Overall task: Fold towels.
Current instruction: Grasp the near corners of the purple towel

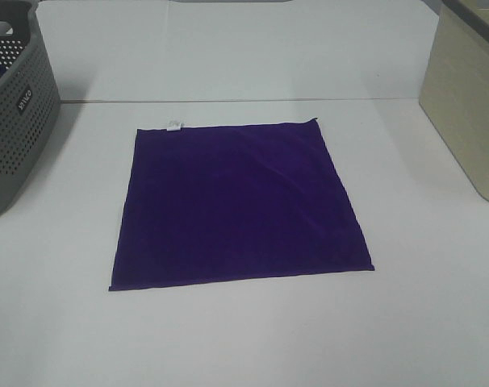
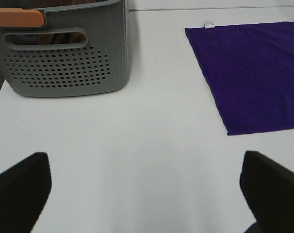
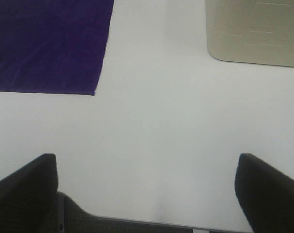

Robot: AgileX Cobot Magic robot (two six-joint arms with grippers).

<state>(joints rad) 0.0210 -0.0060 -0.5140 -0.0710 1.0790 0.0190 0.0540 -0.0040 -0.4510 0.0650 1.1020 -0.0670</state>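
Observation:
A deep purple square towel lies spread flat in the middle of the white table, its small white tag at the far left edge. It also shows in the left wrist view and in the right wrist view. Neither arm shows in the exterior high view. My left gripper is open and empty over bare table, short of the towel's near left corner. My right gripper is open and empty over bare table, short of the towel's near right corner.
A grey perforated basket stands at the far left, also in the left wrist view, with an orange handle. A beige box stands at the far right, also in the right wrist view.

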